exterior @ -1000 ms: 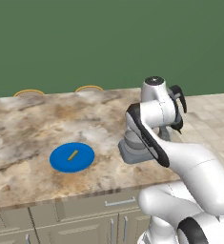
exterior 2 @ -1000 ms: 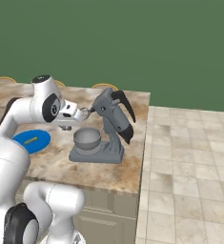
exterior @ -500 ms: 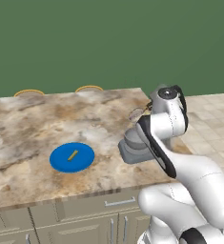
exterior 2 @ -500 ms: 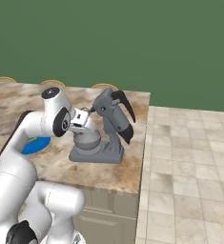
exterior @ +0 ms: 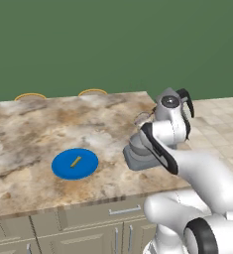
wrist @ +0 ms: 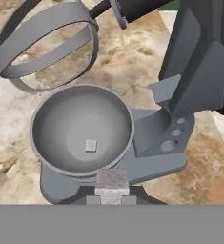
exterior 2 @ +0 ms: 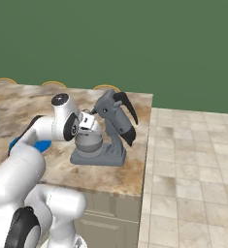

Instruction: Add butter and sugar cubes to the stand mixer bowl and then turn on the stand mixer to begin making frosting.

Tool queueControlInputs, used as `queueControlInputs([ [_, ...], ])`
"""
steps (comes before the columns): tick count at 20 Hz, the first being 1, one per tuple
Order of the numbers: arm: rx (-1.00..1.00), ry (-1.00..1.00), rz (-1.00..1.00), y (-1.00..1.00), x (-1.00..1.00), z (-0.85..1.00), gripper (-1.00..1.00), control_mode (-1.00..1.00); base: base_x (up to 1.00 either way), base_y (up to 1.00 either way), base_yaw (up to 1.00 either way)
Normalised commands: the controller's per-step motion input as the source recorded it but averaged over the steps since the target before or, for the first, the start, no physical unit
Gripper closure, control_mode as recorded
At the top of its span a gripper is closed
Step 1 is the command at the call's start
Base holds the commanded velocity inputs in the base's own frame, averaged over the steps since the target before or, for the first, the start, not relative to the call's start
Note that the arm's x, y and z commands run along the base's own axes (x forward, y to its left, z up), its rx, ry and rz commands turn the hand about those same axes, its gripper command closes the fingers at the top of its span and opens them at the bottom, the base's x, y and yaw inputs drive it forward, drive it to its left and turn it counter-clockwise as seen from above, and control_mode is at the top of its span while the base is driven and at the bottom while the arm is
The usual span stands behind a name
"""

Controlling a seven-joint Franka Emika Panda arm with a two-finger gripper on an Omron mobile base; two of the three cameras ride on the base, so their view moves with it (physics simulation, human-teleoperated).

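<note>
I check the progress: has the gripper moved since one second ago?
Yes. The gripper moved right, closer to the stand mixer, over its bowl.

Green wall (exterior: pixel 88 44); marble counter (exterior: pixel 33 129); beige tiled floor (exterior 2: pixel 193 160); grey cabinets (exterior: pixel 63 228).

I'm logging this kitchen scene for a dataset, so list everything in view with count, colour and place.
stand mixer: one, grey, near the counter's right end, head tilted back.
stand mixer bowl: one, grey metal, seated on the mixer's base.
wire whisk: one, grey, raised above the bowl.
sugar cubes: two, whitish-grey; one on the bowl's bottom, one between the finger tips over the bowl's near rim.
butter: one, yellow-tan stick, on the plate.
plate: one, blue, round, left of the mixer.
counter: one, tan marble, grey cabinets below.
gripper: one, dark tips, shut on a cube.
</note>
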Motion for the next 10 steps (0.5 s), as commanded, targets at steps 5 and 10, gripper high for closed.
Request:
queueControlInputs([
  [5, 0.01, 0.0, 0.0, 0.01, 0.37, -0.35, 1.0, -1.0, 0.0, 0.0, 0.0],
  [10, 0.0, 0.0, 0.0, 0.0, 0.01, -0.63, 1.0, -1.0, 0.0, 0.0, 0.0],
])
